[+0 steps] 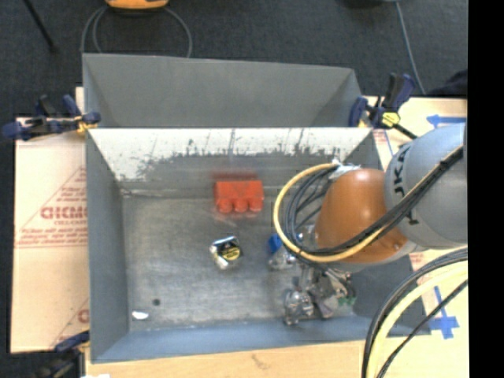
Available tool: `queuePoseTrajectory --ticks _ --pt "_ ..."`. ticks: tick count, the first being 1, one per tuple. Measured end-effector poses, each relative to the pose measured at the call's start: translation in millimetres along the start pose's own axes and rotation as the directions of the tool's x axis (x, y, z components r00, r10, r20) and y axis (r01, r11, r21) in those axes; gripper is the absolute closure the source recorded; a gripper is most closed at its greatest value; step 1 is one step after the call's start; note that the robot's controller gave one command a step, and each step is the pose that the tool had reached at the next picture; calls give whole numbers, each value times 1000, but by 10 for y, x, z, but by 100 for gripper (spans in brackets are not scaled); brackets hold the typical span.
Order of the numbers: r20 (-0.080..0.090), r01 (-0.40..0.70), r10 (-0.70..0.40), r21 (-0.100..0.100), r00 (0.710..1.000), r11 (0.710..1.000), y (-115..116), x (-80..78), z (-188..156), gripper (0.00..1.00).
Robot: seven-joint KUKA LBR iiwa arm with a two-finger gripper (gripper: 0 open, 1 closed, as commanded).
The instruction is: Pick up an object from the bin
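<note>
Gripper [309,299]: low at the near-right corner of the bin [106,235]; open or closed, loaded or not, cannot be told. Small blue piece [274,244]: just beside it, probably the pick by nearness. Red block [239,196] at the far wall and black-yellow item [226,251] mid-floor: lying loose, well apart.

A red block [238,196] lies near a small black-and-yellow object [226,251], a white scrap [139,315] well apart

A grey arm [433,183] is seen reaching in from the right, its end capped by an orange cover [354,211] and looped with cables [293,203]. The gripper [311,299] is pointed downward.
</note>
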State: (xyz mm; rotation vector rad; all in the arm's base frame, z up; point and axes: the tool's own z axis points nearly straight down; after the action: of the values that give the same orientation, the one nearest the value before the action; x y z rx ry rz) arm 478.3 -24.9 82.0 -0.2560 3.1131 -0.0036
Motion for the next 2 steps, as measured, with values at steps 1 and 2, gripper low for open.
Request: queuePoseTrajectory --ticks 1,2 --pt "-11 221 -221 -5 975 975 107 -82 -85 0" --pt "1 256 -256 -5 967 967 -349 -38 81 0"
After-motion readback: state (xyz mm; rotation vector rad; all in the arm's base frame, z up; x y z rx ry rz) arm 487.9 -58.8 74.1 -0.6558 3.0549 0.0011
